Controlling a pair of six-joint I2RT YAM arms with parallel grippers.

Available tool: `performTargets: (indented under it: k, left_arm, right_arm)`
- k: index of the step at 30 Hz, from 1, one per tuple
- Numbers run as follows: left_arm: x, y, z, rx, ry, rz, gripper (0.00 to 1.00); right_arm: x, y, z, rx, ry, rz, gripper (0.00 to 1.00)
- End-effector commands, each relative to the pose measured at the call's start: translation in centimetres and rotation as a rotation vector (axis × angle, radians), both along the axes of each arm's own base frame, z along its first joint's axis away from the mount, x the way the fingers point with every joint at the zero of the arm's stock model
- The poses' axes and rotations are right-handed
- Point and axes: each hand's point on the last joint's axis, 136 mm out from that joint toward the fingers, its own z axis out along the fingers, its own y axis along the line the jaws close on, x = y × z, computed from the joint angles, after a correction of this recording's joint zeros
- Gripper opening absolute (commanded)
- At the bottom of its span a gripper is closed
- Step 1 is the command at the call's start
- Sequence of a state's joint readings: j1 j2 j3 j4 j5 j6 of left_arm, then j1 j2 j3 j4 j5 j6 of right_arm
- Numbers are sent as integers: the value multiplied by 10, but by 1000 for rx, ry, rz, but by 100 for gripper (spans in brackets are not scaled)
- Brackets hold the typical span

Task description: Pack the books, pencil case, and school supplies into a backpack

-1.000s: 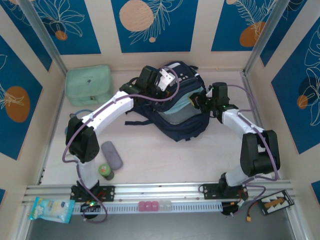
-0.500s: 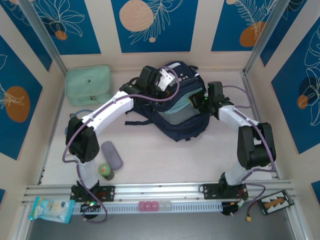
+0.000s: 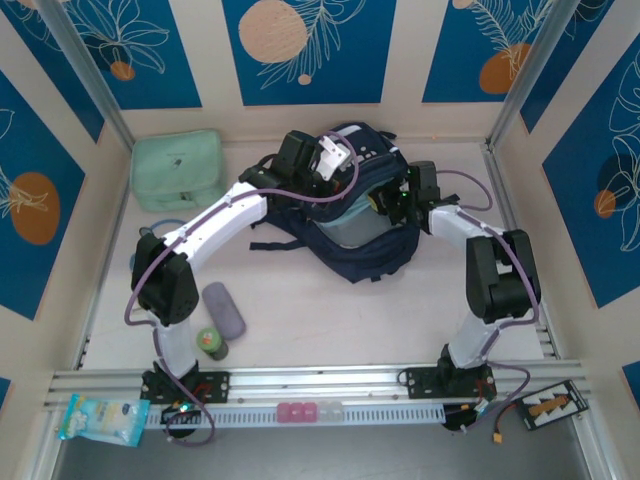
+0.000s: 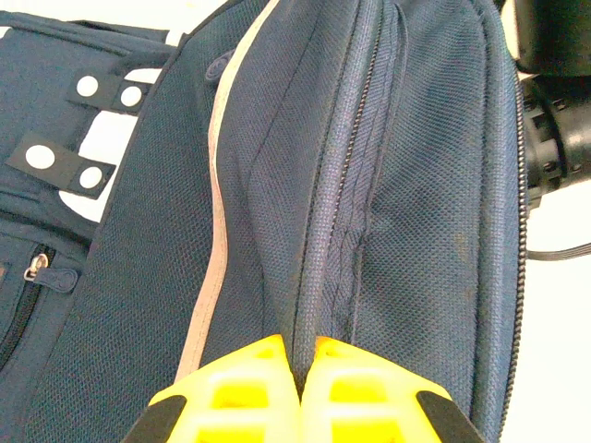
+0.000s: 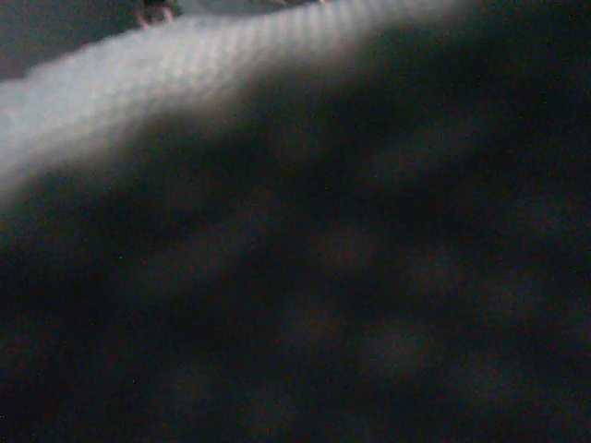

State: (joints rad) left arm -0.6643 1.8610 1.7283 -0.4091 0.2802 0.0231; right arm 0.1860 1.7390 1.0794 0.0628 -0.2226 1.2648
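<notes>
At rear centre of tabletop (image 3: 300, 290): backpack (image 3: 365, 255), left claw (image 4: 297, 353) clamped on its zipper-edge fabric. Right claw (image 3: 395, 200) closed, pushed into opening beside light-blue pencil case (image 3: 345, 226). Greyish-purple supplies case (image 3: 223, 311) on tabletop, not yet packed. Judgement: partway.

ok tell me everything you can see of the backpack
The backpack is navy woven, nylon-like fabric with a pale trim stripe, dark zippers and white-dotted strap tabs. It lies slumped on the table near the back wall, with its straps trailing left and its top gaping on something pale blue inside. The left gripper is shut on a fold of its fabric beside a zipper. The right gripper, also shut, is pushed in at the right side of the opening.
</notes>
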Motion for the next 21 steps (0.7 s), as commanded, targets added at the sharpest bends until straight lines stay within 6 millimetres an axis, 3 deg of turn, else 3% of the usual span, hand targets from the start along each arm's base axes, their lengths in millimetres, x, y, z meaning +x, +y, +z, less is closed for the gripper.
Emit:
performTargets:
  k: [1,6,9,21]
  left_arm:
    - [-8,-10,99,-197,-200,-36,0]
    - [-11,-11,123,-248,-250,-47,0]
    - [-15,-11,133,-273,-267,-59,0]
    - [-17,-12,134,-291,-261,-65,0]
  right_arm:
    - [13,19,9,74,-8,6,0]
    - [30,30,3,84,-16,-44,0]
    - [45,42,11,103,-80,-50,0]
    - [78,77,-4,89,-163,-151,0]
